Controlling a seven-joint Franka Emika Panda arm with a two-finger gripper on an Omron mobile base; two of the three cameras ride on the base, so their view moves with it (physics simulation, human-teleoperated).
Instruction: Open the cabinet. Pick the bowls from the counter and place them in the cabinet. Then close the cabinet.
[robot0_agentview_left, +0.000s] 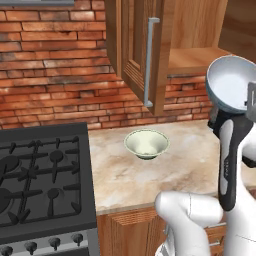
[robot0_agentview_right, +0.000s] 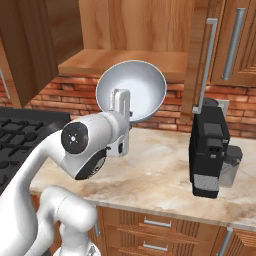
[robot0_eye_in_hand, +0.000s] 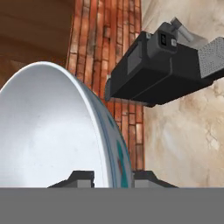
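Observation:
My gripper (robot0_agentview_right: 120, 106) is shut on the rim of the light blue bowl (robot0_agentview_right: 133, 89), white inside, and holds it tilted on edge in the air just below and in front of the cabinet's open shelf (robot0_agentview_right: 127, 62). In the hand view the bowl's rim (robot0_eye_in_hand: 109, 144) runs between my fingertips (robot0_eye_in_hand: 80, 177). Both cabinet doors stand open, the left one (robot0_agentview_left: 141, 55) with its grey bar handle (robot0_agentview_left: 149, 62) facing out. The pale green-cream bowl (robot0_agentview_left: 146, 143) sits upright on the beige counter (robot0_agentview_left: 180, 167), left of the arm.
A black coffee machine (robot0_agentview_right: 211, 148) stands on the counter to the right, under the right cabinet door (robot0_agentview_right: 202, 65). The black gas stove (robot0_agentview_left: 42, 180) lies to the left. A brick wall (robot0_agentview_left: 55, 75) backs the counter. Drawers (robot0_agentview_right: 157, 222) sit below.

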